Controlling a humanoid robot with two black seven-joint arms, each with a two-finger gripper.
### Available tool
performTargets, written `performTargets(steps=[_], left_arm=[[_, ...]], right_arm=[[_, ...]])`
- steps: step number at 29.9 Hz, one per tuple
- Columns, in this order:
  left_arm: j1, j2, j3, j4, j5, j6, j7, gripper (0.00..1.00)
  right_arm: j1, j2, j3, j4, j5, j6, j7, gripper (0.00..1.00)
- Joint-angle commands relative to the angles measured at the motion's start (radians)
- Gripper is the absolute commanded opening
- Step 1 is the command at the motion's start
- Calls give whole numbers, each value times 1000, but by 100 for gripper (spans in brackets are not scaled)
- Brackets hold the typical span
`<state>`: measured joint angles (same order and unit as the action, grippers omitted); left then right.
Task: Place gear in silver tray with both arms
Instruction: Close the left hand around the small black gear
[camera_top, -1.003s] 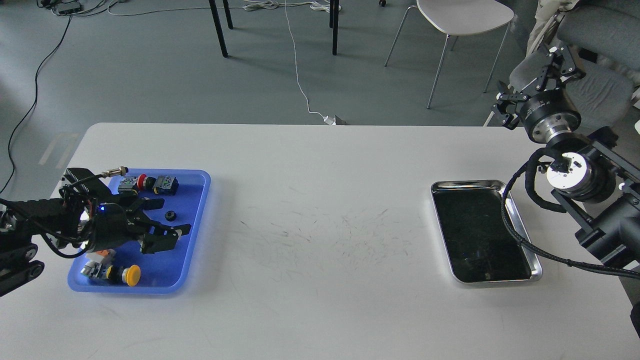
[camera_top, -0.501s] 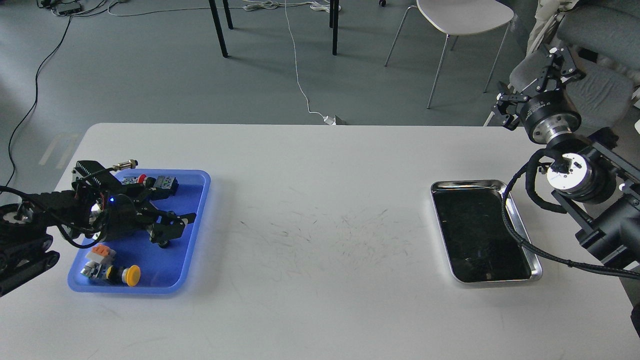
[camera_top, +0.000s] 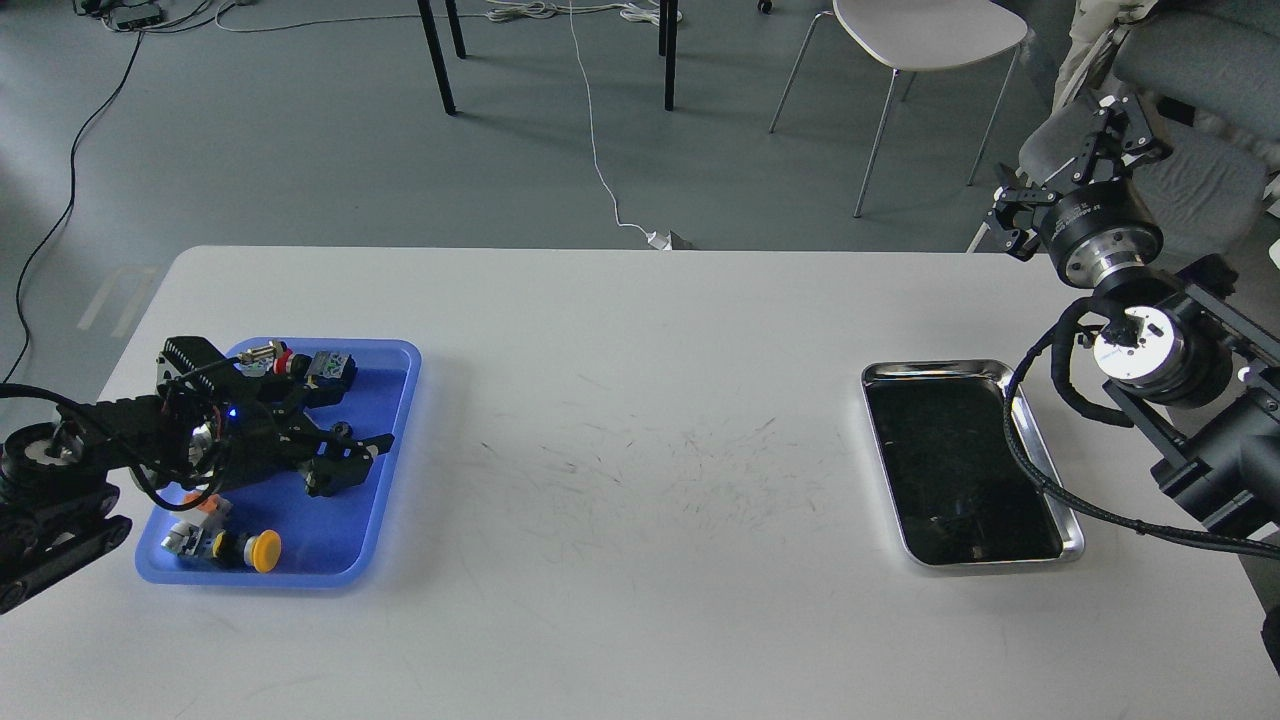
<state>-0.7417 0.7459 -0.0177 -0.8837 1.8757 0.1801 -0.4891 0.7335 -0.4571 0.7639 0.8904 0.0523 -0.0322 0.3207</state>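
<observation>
The gear (camera_top: 343, 430) is small, black and toothed, and lies in the blue plastic tray (camera_top: 395, 400) at the left. My left gripper (camera_top: 352, 424) is low over that tray with its fingers apart; the gear seems to lie between them, against the nearer finger (camera_top: 372, 441). The silver tray (camera_top: 940, 369) lies at the right with a bare dark bottom. My right gripper (camera_top: 1060, 160) is raised beyond the table's far right corner, well above the silver tray, open and holding nothing.
The blue tray also holds a yellow push button (camera_top: 264, 550), a red button part (camera_top: 283, 362), an orange and grey connector (camera_top: 205, 505) and a grey and black block. A black cable loop (camera_top: 1030, 455) from my right arm hangs over the silver tray's right rim.
My left gripper has moved right and toward the tray's far side, and has dropped down around the gear. The right arm has barely moved.
</observation>
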Motion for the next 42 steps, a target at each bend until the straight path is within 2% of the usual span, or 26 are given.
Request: performTargets(steps=[1, 13, 23, 30, 34, 42], left_arm=[[-1, -2, 7, 32, -1, 12, 0, 80], [-1, 0, 7, 55, -4, 16, 0, 79], [1, -20, 27, 57, -9, 35, 0, 73], [1, -25, 31, 80, -3, 42, 0, 66], [2, -23, 42, 83, -3, 75, 0, 61], [1, -20, 67, 88, -7, 76, 0, 56]], right_arm=[[0, 3, 0, 1, 0, 0, 0, 99], [1, 11, 0, -1, -8, -1, 0, 99], [-2, 11, -1, -1, -8, -2, 0, 99], [-2, 12, -14, -2, -8, -2, 0, 99], [-2, 15, -14, -2, -8, -2, 1, 99], [-2, 15, -15, -2, -8, -2, 1, 99]])
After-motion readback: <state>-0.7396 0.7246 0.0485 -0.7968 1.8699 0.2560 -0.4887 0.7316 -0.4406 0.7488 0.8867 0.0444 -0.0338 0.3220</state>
